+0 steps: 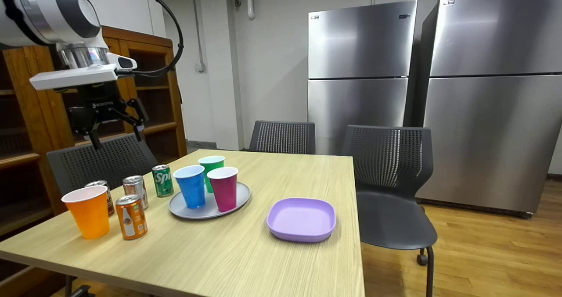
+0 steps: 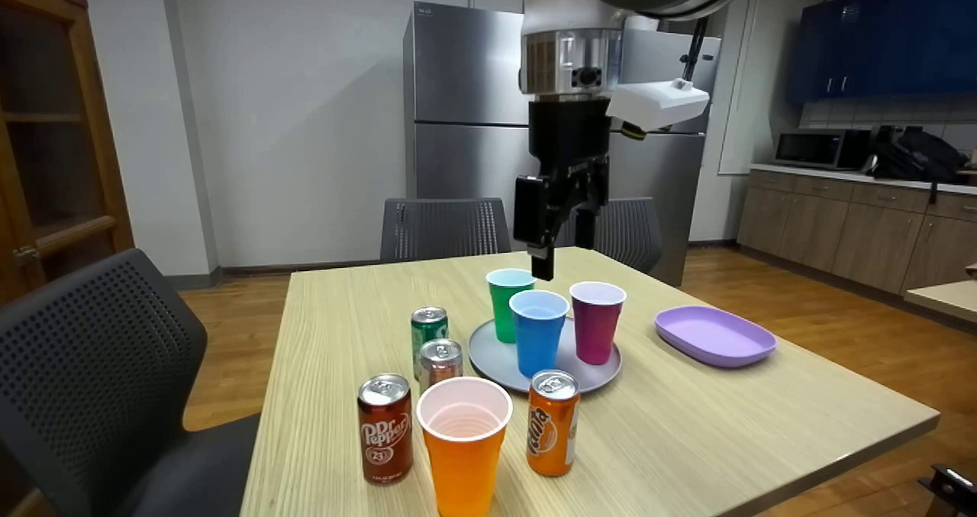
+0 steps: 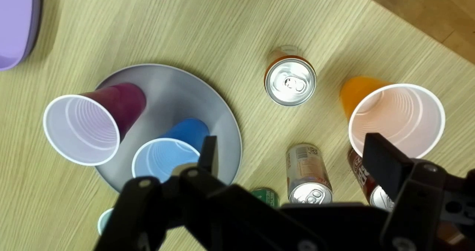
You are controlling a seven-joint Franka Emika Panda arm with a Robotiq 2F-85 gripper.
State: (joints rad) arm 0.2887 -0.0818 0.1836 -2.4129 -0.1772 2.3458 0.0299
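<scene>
So the claw (image 1: 117, 140) hangs above the desk (image 1: 219, 253), clear of everything on it, totally released, jaws spread wide with just air between them; from the wrist view the silver can (image 3: 308, 171) shows in the gap, while one jaw hides a bit of the blue cup (image 3: 167, 154) and the other overlaps the orange cup (image 3: 393, 114); the blue cup is up on the grey plate (image 3: 178, 91) with the maroon cup (image 2: 598, 326) and the green cup (image 2: 502, 303), all three upright and close together; the Sprite (image 1: 163, 183) stands just beside that plate, silver can right nearby, both on the desk; the orange cup is over toward a desk edge, near the Dr Pepper (image 2: 385, 433) and the Fanta (image 2: 553, 425), and you can read both those labels in an exterior view; the purple plate (image 1: 301, 218) sits flat on its own, on the far side of the maroon cup from the Sprite; dark chairs (image 1: 393, 220) stand around the desk; the room's also got two steel fridges (image 1: 362, 47) and a wooden cabinet (image 1: 48, 112).
</scene>
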